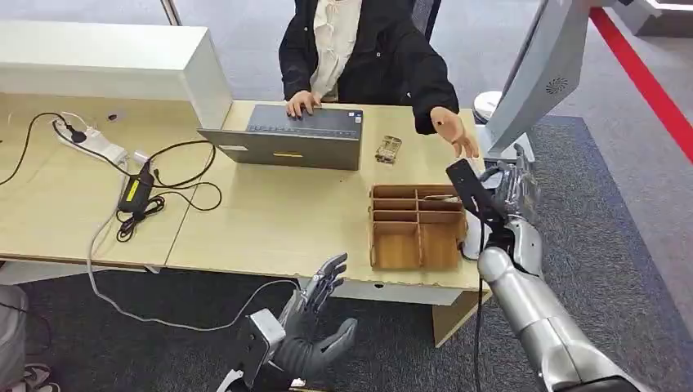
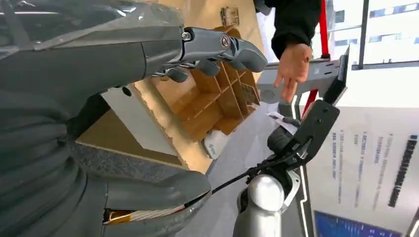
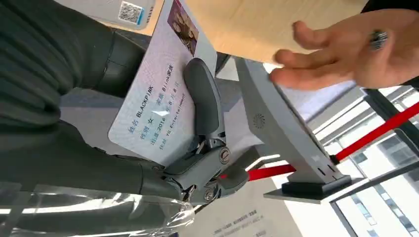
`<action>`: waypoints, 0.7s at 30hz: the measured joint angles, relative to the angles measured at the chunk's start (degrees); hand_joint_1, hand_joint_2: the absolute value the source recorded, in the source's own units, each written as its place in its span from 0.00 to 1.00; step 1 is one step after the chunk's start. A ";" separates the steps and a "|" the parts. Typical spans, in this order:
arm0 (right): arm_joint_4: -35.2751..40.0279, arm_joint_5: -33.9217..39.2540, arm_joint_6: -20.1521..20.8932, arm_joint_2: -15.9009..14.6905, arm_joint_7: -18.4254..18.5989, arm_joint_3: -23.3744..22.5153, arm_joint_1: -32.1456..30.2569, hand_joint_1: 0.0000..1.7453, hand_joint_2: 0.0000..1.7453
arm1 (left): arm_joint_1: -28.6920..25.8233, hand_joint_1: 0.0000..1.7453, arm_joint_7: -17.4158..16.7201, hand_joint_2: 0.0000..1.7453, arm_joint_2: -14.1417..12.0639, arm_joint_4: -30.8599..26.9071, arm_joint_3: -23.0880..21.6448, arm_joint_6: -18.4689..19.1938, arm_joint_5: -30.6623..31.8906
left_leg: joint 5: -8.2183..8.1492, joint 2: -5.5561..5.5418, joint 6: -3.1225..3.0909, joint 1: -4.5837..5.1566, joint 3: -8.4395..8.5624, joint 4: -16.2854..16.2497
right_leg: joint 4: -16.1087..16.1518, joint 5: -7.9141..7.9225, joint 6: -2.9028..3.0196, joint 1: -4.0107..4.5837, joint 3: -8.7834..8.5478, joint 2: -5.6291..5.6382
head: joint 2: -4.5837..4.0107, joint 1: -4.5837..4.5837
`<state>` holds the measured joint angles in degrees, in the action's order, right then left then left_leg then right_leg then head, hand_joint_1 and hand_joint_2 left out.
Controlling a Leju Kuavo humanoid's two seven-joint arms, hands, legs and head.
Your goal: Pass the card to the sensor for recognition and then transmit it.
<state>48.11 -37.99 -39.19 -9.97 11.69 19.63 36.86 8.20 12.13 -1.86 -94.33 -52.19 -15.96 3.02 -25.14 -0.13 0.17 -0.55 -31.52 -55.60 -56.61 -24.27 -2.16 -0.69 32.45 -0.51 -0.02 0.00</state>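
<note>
My right hand (image 1: 508,194) is raised off the desk's right end and holds a pale printed card (image 3: 157,96), which has a small photo at one corner. The thumb (image 3: 203,101) presses the card from behind against a finger across its front. The grey slanted sensor panel (image 1: 543,75) on its stand rises just beyond this hand, and it is also close to the card (image 3: 276,123). A person's open hand (image 1: 454,131) reaches out over the desk corner near the card (image 3: 346,54). My left hand (image 1: 317,320) hangs below the desk's front edge with fingers spread (image 2: 222,47), holding nothing.
A wooden divided tray (image 1: 417,225) stands on the desk's right end, right beside my right hand. A grey laptop (image 1: 286,135) sits before the seated person, with a small clear object (image 1: 388,149) next to it. A power strip (image 1: 91,144), an adapter and cables lie at the left.
</note>
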 joint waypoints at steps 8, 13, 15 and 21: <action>-0.11 -8.11 2.98 1.73 0.35 3.19 4.03 1.00 1.00 | 0.22 0.00 0.68 1.00 0.00 0.00 -0.02 2.43 -0.87 | 0.01 0.02 0.00 0.00 0.01 0.01 | -0.02 0.01 0.01 0.01 0.02 0.01 | 0.00 -0.02; -0.94 -12.85 6.80 3.21 1.60 5.92 8.00 1.00 1.00 | 0.95 0.00 1.27 1.00 0.11 0.04 -0.02 3.65 -1.51 | 0.02 0.02 0.01 -0.01 -0.01 0.00 | -0.02 0.00 0.00 0.01 0.02 0.00 | 0.00 0.02; -1.82 -13.66 7.24 3.98 1.90 6.86 9.46 1.00 1.00 | 1.08 0.00 1.62 1.00 0.15 0.15 -0.02 3.80 -1.71 | 0.02 0.01 0.01 -0.01 -0.02 0.00 | -0.03 0.01 0.00 0.01 0.03 0.00 | 0.00 0.00; -5.47 -14.51 8.15 5.99 2.21 9.22 13.23 1.00 1.00 | 1.87 0.00 2.12 1.00 0.20 0.63 -0.02 3.72 -2.16 | 0.01 0.01 0.01 -0.01 -0.02 0.00 | -0.03 0.00 0.00 0.01 0.04 0.00 | 0.00 0.00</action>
<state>42.64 -52.50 -31.04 -3.98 13.90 28.85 50.09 10.07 14.25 -1.66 -93.70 -52.22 -12.24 0.85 -25.13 -0.12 0.18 -0.56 -31.54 -55.59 -56.64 -24.27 -2.15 -0.68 32.49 -0.51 -0.02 0.00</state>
